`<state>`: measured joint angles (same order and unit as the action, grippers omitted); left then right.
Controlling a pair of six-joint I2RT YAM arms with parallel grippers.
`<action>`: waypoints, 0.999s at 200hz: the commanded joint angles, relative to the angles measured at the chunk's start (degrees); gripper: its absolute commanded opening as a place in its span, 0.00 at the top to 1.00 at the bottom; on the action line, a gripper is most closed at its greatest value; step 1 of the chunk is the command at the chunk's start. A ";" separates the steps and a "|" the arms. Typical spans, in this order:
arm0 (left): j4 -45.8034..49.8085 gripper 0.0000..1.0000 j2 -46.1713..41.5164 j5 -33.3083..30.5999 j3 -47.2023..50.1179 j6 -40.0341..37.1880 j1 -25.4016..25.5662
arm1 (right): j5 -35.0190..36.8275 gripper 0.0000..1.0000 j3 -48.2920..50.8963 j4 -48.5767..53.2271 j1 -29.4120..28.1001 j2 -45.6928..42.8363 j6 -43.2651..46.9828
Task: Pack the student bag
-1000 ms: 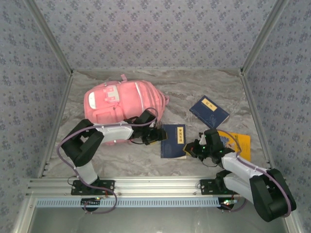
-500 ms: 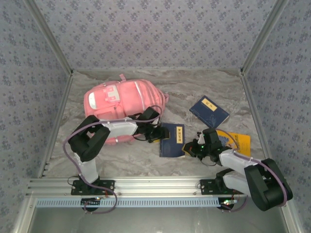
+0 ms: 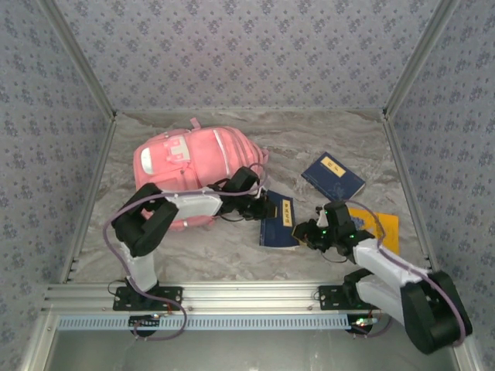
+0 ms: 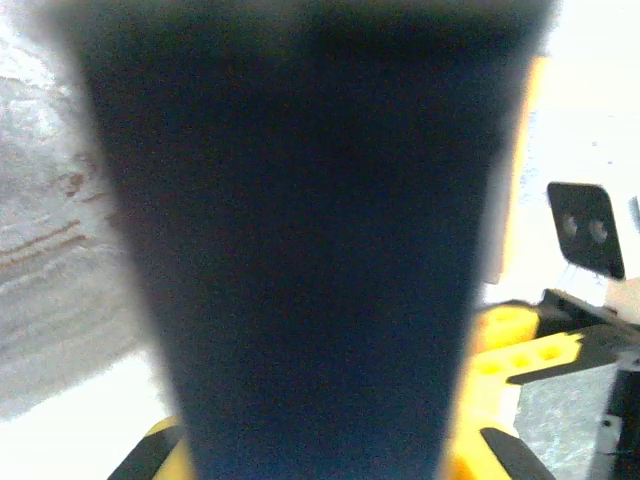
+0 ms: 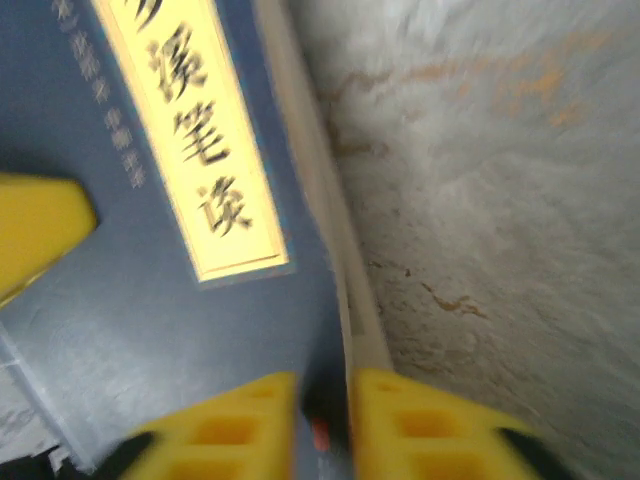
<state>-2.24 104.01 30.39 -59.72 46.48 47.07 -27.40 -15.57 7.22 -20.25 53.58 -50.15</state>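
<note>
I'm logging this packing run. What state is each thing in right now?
Backpack: lying flat, front up; zippers too small to tell.
Middle blue book: closed, a gripper at each side edge.
Far blue book: closed, lying flat.
Yellow book: closed, flat, partly hidden.
Left gripper: astride the middle blue book's left edge; grip unclear.
Right gripper: nearly shut at that book's right edge; grip unclear.

Both arms reach inward, elbows bent. The left gripper (image 3: 260,206) clamps the blue book (image 3: 281,224); the right gripper (image 3: 303,231) has its fingers slightly apart.
</note>
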 commanded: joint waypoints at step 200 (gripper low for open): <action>-27.53 1.00 -34.61 -22.96 5.00 16.84 -4.24 | 25.75 0.18 -11.97 -41.36 -25.38 -9.26 -1.21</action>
<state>-23.35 70.91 11.92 -53.89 60.86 42.48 -8.32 -26.50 -23.40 -42.96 41.36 -54.85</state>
